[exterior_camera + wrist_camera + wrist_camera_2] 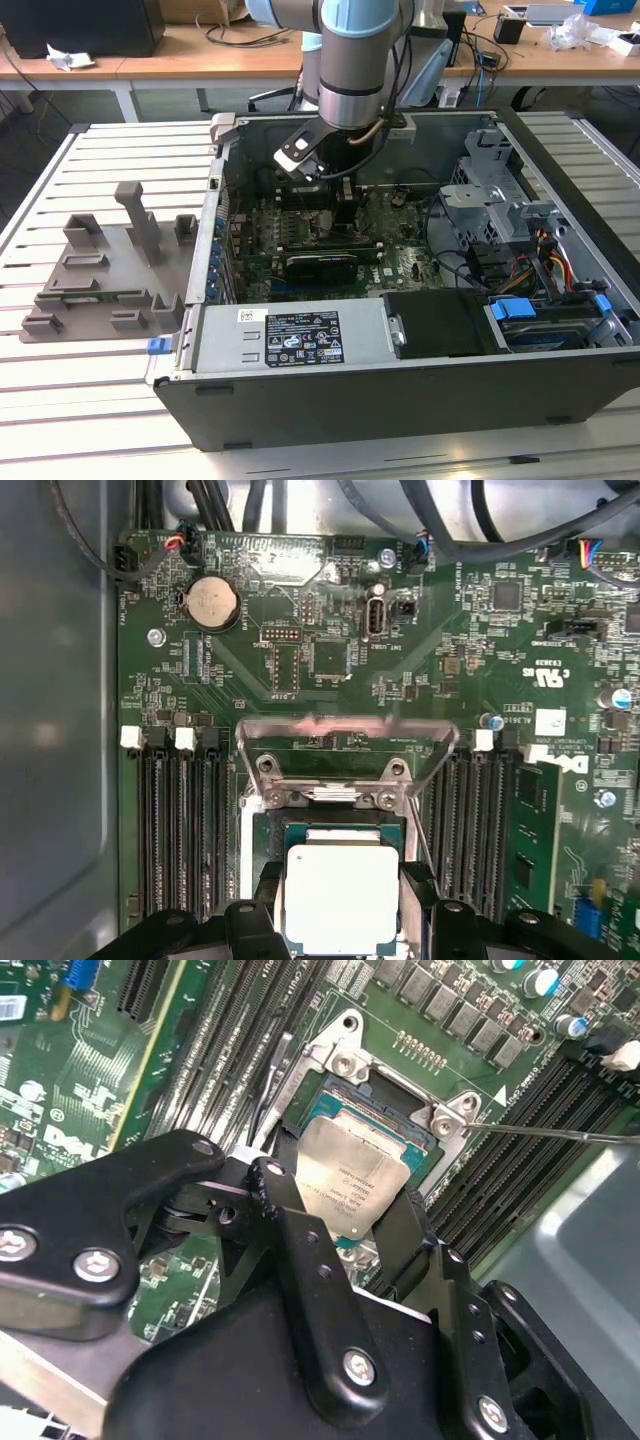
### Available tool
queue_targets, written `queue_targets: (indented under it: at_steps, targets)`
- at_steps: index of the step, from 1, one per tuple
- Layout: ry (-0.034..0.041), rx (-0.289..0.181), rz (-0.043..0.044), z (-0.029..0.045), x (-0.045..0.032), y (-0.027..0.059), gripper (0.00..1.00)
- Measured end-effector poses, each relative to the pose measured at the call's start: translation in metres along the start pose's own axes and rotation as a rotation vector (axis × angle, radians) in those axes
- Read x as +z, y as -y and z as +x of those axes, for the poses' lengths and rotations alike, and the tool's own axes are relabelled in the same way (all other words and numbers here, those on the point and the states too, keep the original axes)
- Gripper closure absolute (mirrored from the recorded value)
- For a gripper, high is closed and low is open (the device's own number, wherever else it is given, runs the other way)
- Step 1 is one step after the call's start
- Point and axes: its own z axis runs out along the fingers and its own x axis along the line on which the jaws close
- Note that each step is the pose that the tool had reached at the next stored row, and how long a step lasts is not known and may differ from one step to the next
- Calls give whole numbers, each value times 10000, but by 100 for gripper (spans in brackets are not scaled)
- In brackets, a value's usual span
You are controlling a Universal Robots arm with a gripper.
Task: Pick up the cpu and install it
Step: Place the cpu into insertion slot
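Exterior view: a grey robot arm (350, 60) reaches straight down into an open computer case (400, 385) that lies on its side on a slatted metal table (80, 420). The gripper (340, 195) sits low inside the case, over the green circuit board (400, 255). The case's back wall is close behind it. A metal drive cage (490, 180) and a bundle of coloured cables (550, 255) stand toward the exterior view's right. A grey plastic holder block (100, 270) lies on the table outside the case, toward the exterior view's left, well apart from the gripper. In both wrist views the two black fingers (300, 1250) are closed on the cpu (350, 1185) (340, 895), pressing on two opposite edges. The cpu is a small, thin square with a shiny silver-grey metal top, rounded corners and a teal-green rim; faint print on it is too small to make out. It is held directly over the open socket (390, 1095), a dark square well edged in bright metal. Whether it already touches the socket floor cannot be told. The socket's hinged metal frame (345, 742) stands raised at one end, and a thin wire lever (560, 1132) juts out beside one corner. Long black memory slots (180, 840) run close along both sides of the socket, leaving the fingers only narrow room.
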Motion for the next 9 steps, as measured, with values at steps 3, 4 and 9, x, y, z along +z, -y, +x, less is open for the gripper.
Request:
queue_targets:
  at_steps: [3, 4, 9]
  targets:
    - [1, -64, -2, 16, 28, -2, 45]
    - [1, -71, -3, 23, 41, -2, 45]
    - [2, -71, -3, 27, 70, 2, 45]
